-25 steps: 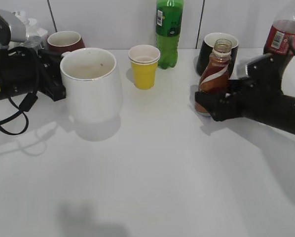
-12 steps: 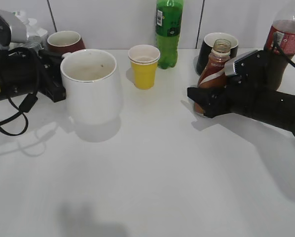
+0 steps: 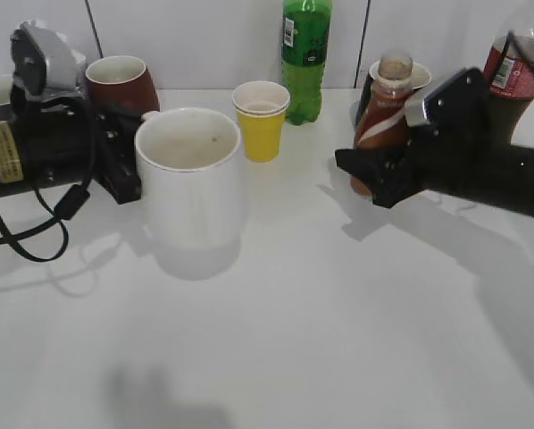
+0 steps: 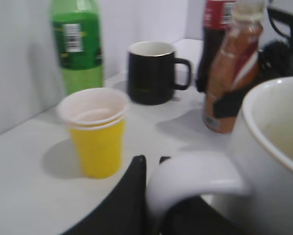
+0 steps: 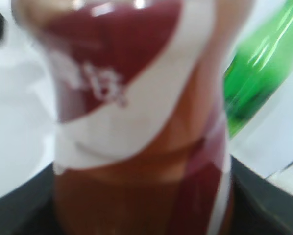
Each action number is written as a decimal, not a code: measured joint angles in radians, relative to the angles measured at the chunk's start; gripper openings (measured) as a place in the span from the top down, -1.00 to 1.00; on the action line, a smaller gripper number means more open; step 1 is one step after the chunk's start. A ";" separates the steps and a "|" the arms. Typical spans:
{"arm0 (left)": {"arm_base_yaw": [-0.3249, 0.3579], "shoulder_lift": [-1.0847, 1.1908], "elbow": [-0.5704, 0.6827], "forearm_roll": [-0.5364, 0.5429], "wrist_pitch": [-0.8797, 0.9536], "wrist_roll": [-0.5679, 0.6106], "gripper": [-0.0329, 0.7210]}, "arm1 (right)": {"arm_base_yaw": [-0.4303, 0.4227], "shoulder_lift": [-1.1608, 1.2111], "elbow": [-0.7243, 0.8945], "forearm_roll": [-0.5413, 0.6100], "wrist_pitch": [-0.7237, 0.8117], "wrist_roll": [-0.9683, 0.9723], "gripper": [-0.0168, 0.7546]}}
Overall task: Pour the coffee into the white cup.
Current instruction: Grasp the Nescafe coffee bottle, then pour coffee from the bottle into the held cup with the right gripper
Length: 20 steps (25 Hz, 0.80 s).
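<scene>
The coffee bottle [image 3: 385, 116], brown with a swirled brown-and-white label and an open neck, is held upright just above the table by my right gripper [image 3: 374, 174], which is shut round its lower body. It fills the right wrist view [image 5: 136, 122] and shows in the left wrist view [image 4: 232, 73]. The large white cup [image 3: 191, 174] is held in the air left of centre. My left gripper [image 3: 124, 170] is shut on its handle [image 4: 190, 178], seen close in the left wrist view.
A yellow paper cup [image 3: 261, 119] and a green soda bottle [image 3: 306, 54] stand at the back centre. A black mug [image 3: 374, 89] and a red-labelled cola bottle [image 3: 515, 67] stand behind the coffee. A dark red mug [image 3: 120, 82] is at the back left.
My right gripper has lifted the coffee bottle off the table. My left gripper has carried the white cup through the air to the right and a little nearer.
</scene>
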 joint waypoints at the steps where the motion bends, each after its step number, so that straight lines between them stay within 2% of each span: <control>1: -0.015 0.000 0.000 -0.001 -0.001 -0.001 0.80 | 0.006 -0.040 0.000 -0.029 0.026 0.000 -0.41; 8: -0.106 0.000 -0.066 -0.007 0.000 -0.041 0.80 | 0.061 -0.302 0.000 -0.141 0.188 -0.024 -0.41; 14: -0.184 0.040 -0.168 -0.015 0.000 -0.091 0.80 | 0.062 -0.452 0.000 -0.169 0.219 -0.184 -0.41; 20: -0.280 0.099 -0.242 -0.017 0.045 -0.099 0.80 | 0.062 -0.503 0.000 -0.173 0.225 -0.282 -0.41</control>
